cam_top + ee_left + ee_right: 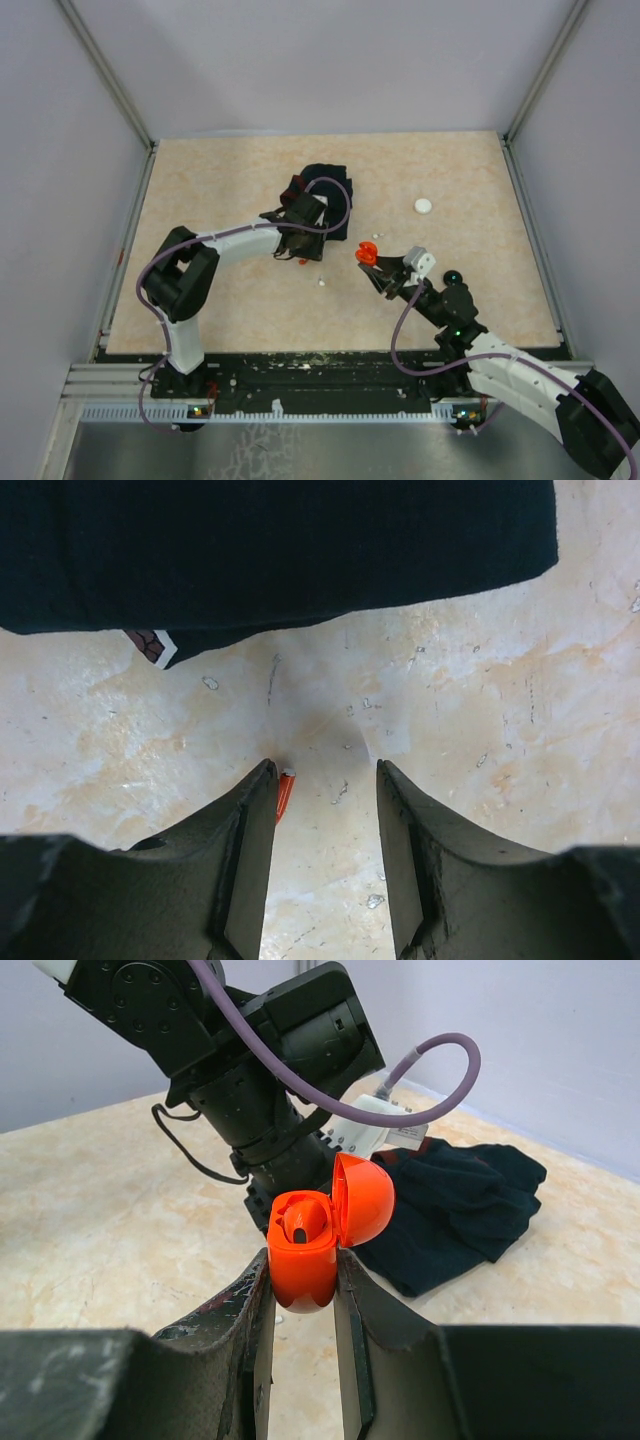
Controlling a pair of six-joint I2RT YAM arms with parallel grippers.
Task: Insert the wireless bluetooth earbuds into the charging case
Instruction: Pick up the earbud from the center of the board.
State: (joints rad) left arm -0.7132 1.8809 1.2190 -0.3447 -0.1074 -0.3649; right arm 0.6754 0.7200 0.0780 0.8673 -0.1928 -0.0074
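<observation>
Three walls (330,60): plain pale lilac, metal corner posts.
Tabletop (220,180): beige, marbled, speckled.
Cloth (335,195): dark navy, crumpled mid-table.
Left gripper (327,772): jaws apart, low over tabletop.
Right gripper (301,1265): clamped on orange charging case (322,1232), lid up.
Red earbud (286,792): on tabletop, against one left finger.

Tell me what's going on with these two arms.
The right pincer is clamped on an orange charging case, held above the table with its lid flipped open. The left pincer is low over the table beside the dark cloth. Its jaws are apart and a small red earbud lies against one fingertip, not gripped. That earbud is not yet picked up or in the case.
</observation>
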